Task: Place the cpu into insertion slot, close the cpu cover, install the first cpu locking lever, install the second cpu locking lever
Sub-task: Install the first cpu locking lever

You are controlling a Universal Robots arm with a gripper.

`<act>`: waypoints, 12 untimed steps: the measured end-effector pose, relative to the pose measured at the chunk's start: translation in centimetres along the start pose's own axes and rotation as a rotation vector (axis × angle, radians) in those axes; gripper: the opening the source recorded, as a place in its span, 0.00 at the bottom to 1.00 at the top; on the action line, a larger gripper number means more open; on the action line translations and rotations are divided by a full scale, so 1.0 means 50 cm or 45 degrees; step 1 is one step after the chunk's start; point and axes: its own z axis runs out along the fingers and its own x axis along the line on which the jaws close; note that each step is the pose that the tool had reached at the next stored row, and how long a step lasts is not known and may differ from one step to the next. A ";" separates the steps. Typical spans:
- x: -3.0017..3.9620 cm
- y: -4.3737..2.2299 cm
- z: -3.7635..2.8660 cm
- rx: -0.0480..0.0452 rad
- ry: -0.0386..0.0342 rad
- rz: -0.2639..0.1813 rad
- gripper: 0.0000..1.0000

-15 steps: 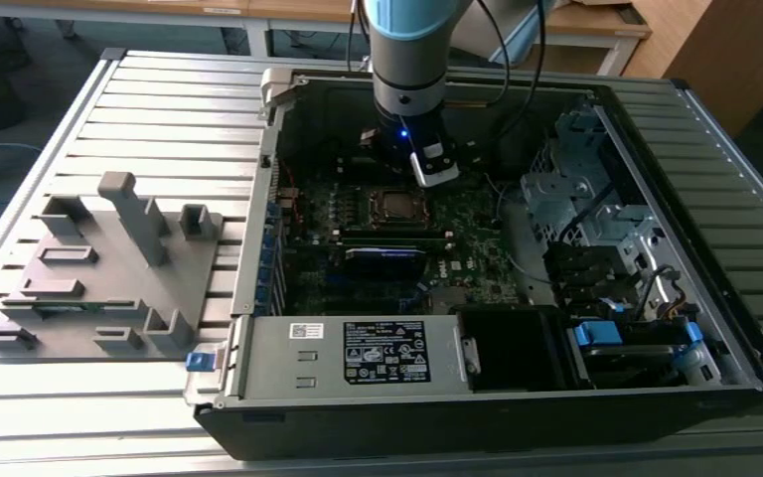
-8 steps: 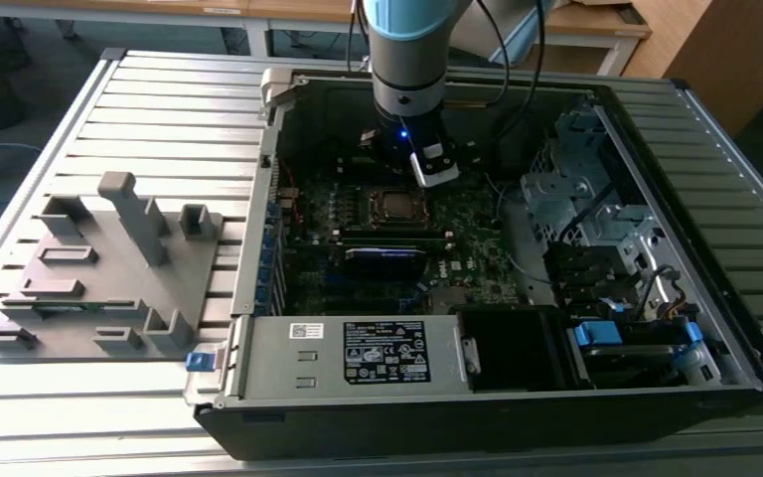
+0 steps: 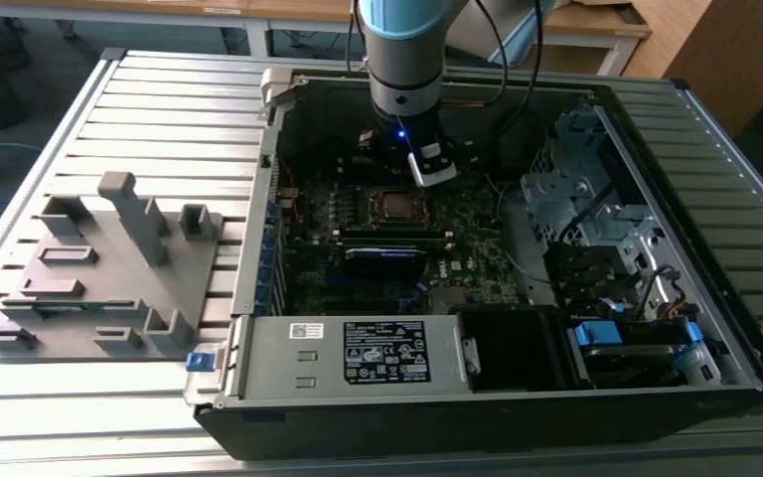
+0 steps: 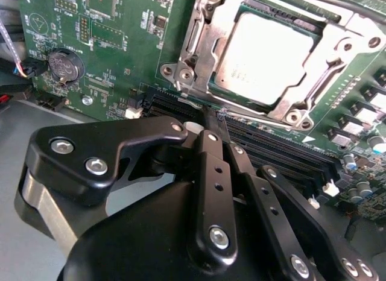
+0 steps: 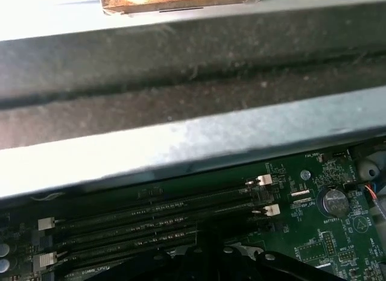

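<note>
The cpu (image 4: 265, 55) lies in the insertion slot (image 4: 196, 49) (cpu cover (image 4: 330, 69) down); pincer (image 4: 211, 116) beside.

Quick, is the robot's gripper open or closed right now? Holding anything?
Gripper: closed, tips at the cpu cover's edge; cannot tell if it pinches anything.

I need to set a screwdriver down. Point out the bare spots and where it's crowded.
Bare slatted table lies on the exterior view's left, between the grey fixture and the table's far edge, plus a strip along the near edge. Crowded: inside the case, where the arm hangs over the motherboard near the cpu, with drive cages alongside.
</note>
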 end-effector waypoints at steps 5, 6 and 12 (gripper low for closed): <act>0.002 0.000 0.000 0.002 -0.0073 -0.002 0.10; 0.002 0.000 0.000 0.002 -0.0077 -0.002 0.10; 0.003 0.001 0.000 0.002 -0.0082 -0.002 0.10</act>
